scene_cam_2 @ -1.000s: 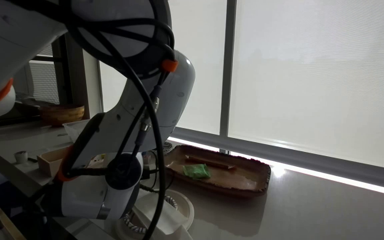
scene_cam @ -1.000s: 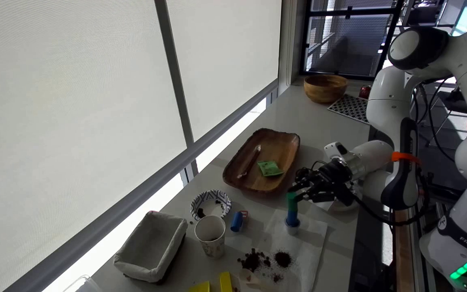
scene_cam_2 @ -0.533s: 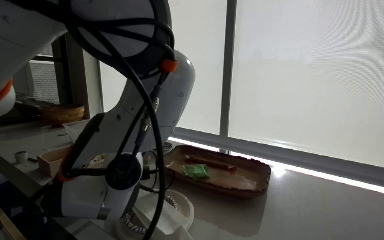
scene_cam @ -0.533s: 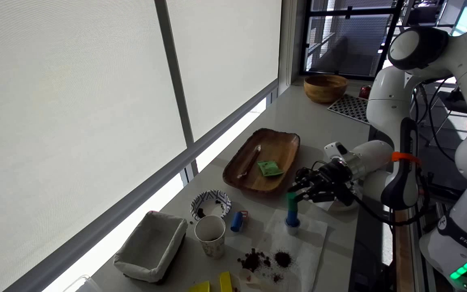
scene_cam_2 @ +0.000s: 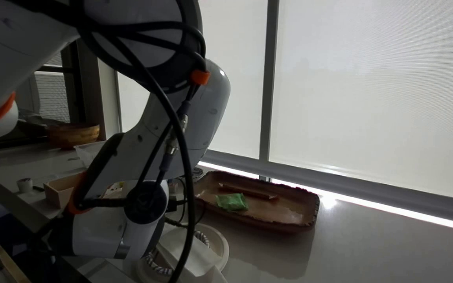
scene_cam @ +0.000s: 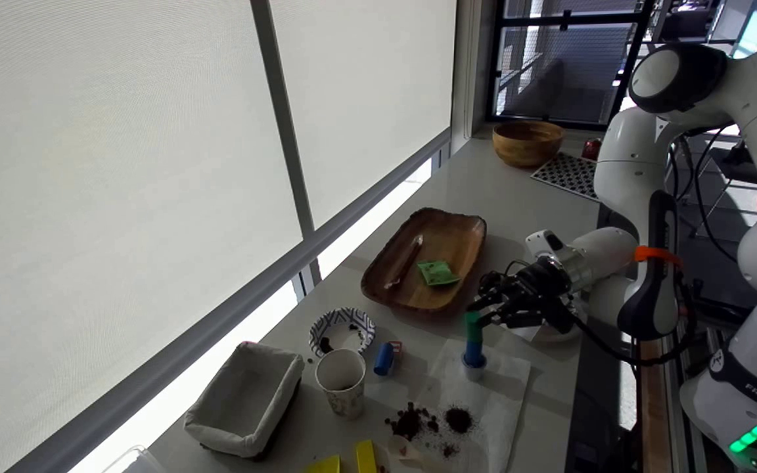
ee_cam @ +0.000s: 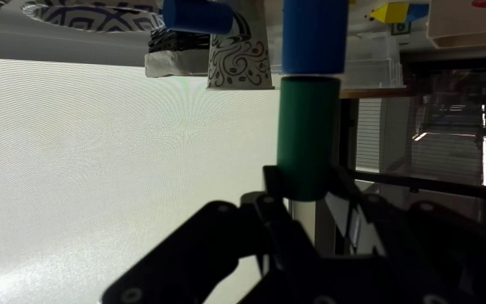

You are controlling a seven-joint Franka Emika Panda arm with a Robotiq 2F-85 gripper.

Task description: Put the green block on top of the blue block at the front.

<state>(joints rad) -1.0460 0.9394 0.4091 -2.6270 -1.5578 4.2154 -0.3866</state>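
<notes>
The green block is upright right above a blue block, in line with it. That blue block stands on a small light base on the paper sheet. In the wrist view, which stands upside down, the green block and the blue block line up with a thin light line between them; I cannot tell whether they touch. My gripper is shut on the upper end of the green block, one finger at each side. It also shows in the wrist view. The arm hides blocks and gripper in an exterior view.
Another blue block lies by the patterned paper bowl and paper cup. A brown wooden tray is behind. Dark bits lie on the paper. A lined basket and yellow blocks are nearby.
</notes>
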